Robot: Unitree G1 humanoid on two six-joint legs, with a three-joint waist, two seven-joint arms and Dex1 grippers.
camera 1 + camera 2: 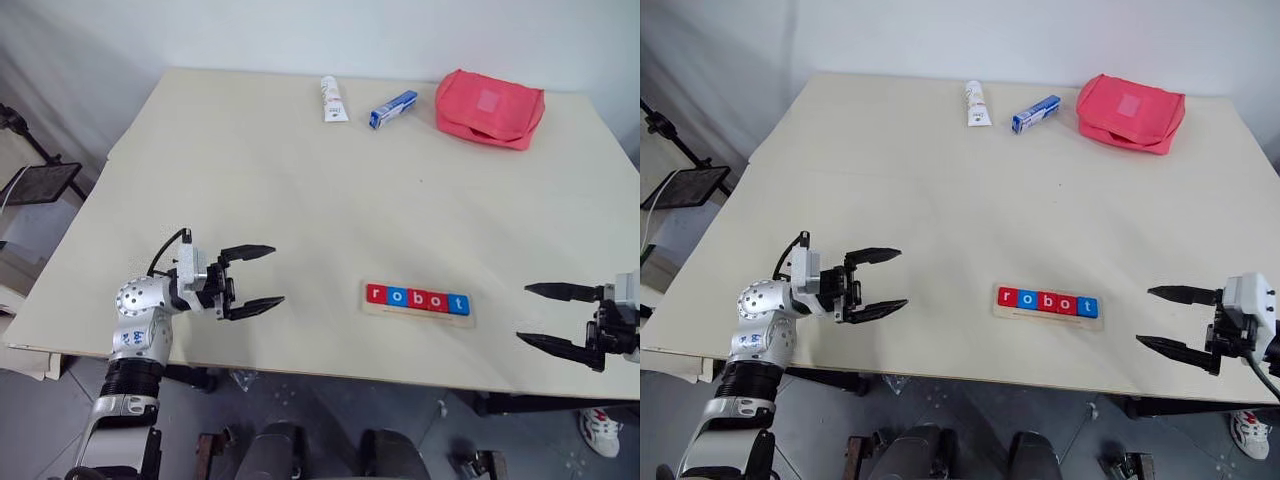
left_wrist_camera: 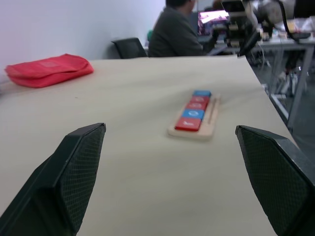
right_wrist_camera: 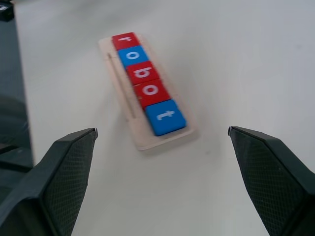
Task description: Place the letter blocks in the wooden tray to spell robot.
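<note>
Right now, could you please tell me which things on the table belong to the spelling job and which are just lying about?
Job: five red and blue square letter blocks, reading "robot"; pale wooden tray holding them.

Lying about: white tube; blue-and-white box; red fabric pouch.

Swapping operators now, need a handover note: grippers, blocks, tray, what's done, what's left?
Left gripper: open, empty, over bare table left of the tray.
Right gripper: open, empty, near the table's front edge, right of the tray.
Wooden tray: near the front edge, centre-right.
Letter blocks: all five sit in the tray in a row, reading r-o-b-o-t, coloured red, blue, red, red, blue.
Done: the word is spelled, nothing held.
Left: nothing apparent; maybe just pull both arms back.
</note>
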